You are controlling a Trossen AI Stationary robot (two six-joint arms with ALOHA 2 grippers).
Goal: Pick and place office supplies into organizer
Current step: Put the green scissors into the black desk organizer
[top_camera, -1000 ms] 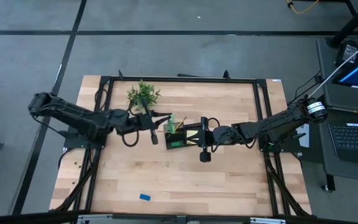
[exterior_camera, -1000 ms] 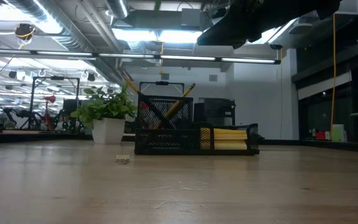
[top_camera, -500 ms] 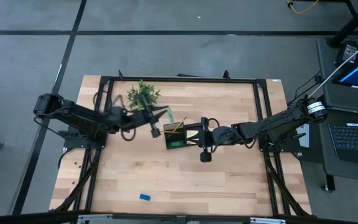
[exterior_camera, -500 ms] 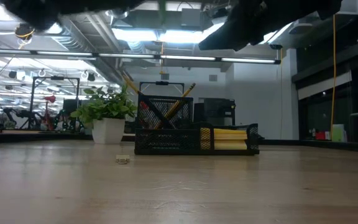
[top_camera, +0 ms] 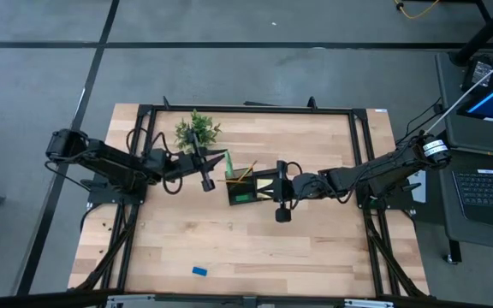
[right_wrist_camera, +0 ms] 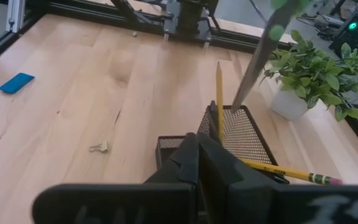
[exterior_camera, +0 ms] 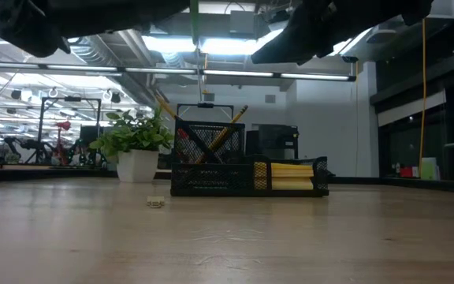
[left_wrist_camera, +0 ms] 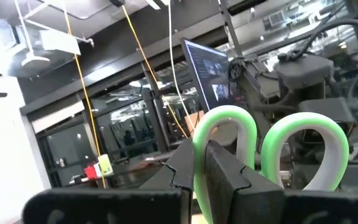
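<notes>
Left gripper [top_camera: 221,159] grips the green-handled scissors [left_wrist_camera: 263,146] above the organizer [top_camera: 251,187]
The left gripper's fingers are clamped on one green handle loop, and in the right wrist view the blades slant down with the tip above the mesh cup of the organizer, beside the yellow pencils [right_wrist_camera: 219,99]. The right gripper [top_camera: 274,190] hangs over the organizer's other end with its fingers pressed together on nothing. A yellow sticky-note pad [exterior_camera: 293,175] sits in the tray; a small blue block [top_camera: 199,271] lies well apart near the table's front edge, and a leafy plant [top_camera: 197,130] stands behind the left gripper
</notes>
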